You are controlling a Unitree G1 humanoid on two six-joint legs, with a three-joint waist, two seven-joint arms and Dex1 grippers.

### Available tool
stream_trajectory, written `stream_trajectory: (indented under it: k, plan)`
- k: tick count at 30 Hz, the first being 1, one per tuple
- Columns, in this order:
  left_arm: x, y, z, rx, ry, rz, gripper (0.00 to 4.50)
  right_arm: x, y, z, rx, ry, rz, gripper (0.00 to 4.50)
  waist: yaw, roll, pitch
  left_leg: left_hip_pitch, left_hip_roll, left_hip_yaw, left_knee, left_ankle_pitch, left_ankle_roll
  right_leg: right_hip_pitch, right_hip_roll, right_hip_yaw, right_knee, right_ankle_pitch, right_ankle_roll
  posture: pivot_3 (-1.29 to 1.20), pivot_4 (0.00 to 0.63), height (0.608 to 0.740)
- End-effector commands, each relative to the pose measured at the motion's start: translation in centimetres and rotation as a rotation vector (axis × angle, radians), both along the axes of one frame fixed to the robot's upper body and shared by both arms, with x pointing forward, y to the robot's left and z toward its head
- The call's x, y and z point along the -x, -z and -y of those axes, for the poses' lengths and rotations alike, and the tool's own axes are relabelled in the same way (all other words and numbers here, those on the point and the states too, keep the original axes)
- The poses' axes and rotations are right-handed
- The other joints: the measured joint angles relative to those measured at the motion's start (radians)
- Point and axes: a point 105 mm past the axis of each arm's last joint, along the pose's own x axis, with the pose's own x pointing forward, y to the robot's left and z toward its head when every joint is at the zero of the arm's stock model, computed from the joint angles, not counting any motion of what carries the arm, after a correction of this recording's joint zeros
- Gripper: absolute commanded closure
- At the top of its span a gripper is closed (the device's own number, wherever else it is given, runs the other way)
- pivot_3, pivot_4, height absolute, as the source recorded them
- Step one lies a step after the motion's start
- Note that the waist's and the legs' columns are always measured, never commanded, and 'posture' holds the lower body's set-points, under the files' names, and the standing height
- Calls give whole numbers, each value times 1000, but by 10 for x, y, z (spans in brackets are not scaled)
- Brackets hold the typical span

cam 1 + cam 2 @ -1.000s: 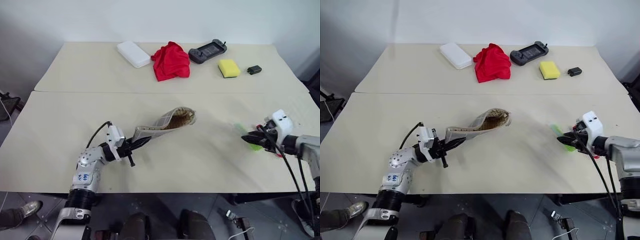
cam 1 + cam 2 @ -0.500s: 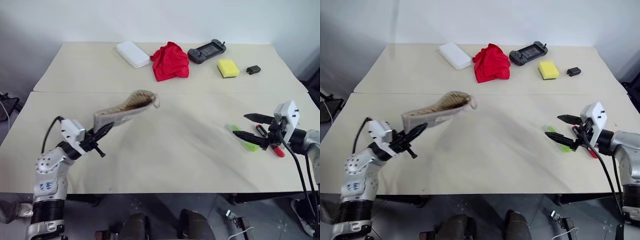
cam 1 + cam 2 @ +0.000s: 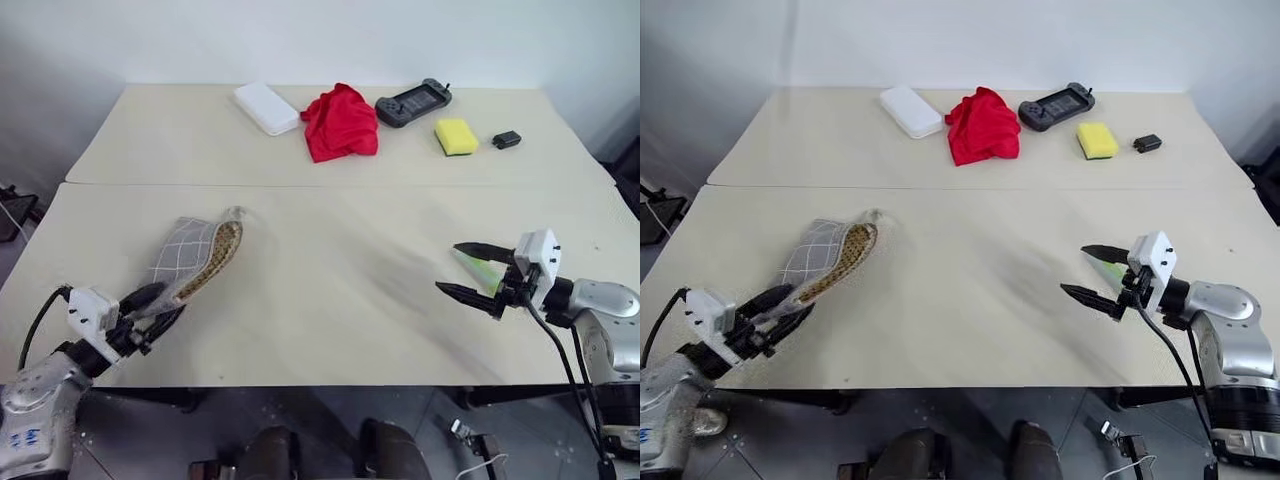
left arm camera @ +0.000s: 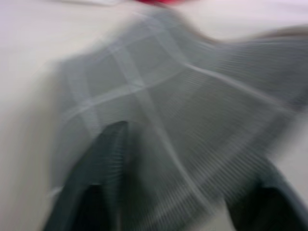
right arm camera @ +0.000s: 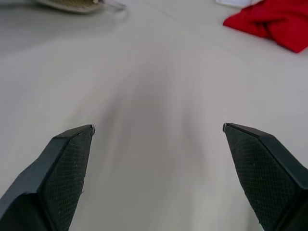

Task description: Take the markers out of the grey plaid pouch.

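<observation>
The grey plaid pouch [image 3: 188,256] lies on the near left of the table, its tan-lined mouth turned to the right. My left gripper [image 3: 160,304] is at the pouch's near end with its fingers [image 4: 107,144] spread open on either side of the fabric. On the near right my right gripper [image 3: 447,267] hangs open just above the table with nothing between its fingers. A light green marker [image 3: 480,266] lies on the table right behind it, partly hidden by the fingers.
Along the far table stand a white flat box [image 3: 266,107], a red cloth [image 3: 340,122], a black game controller [image 3: 413,102], a yellow sponge [image 3: 457,136] and a small black item [image 3: 507,140]. A seam [image 3: 330,185] joins the two tables.
My left arm swung the pouch left and back to the near-left corner, and its fingers opened. My right gripper opened, left the markers on the table and shifted left.
</observation>
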Motion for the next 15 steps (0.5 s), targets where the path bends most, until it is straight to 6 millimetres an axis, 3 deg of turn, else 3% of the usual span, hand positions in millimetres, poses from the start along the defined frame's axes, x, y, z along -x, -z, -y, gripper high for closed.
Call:
stream_trajectory:
  k: [1, 5, 7, 11, 15]
  plan:
    - [17, -23, -11, 48, 59, -66, 1074, 11, -23, -10, 15, -114, 70, 0, -8, 1, 1, 0, 1, 0, 0, 0, 0, -1, 0, 0, 0, 0, -1, 0, 150, 740]
    - [24, -39, -19, 54, 75, -110, 1074, 19, -31, -19, 43, -186, 97, 0, -14, 3, 2, 0, 1, 0, -1, 0, -1, -1, 1, -1, 0, -1, -2, 0, 150, 740]
    - [27, -45, -19, -24, 95, -85, 1074, 24, -33, -24, 70, -230, 108, 0, -15, 3, 2, 0, 1, 1, -1, 0, -1, -1, 1, 0, 0, -1, -2, 0, 150, 740]
    - [8, -53, -21, -210, 81, 72, 1074, 32, -32, -21, 116, -276, 106, 0, -9, 3, 2, 0, 1, 1, -3, 0, -1, -2, 1, 0, -1, -1, -2, 0, 150, 740]
    - [-2, -49, -15, -219, 92, 125, 1074, 25, -28, -11, 138, -248, 132, 0, -14, 3, 2, 1, 0, 3, -4, 0, -1, -2, 1, 1, -1, -1, -2, 0, 150, 740]
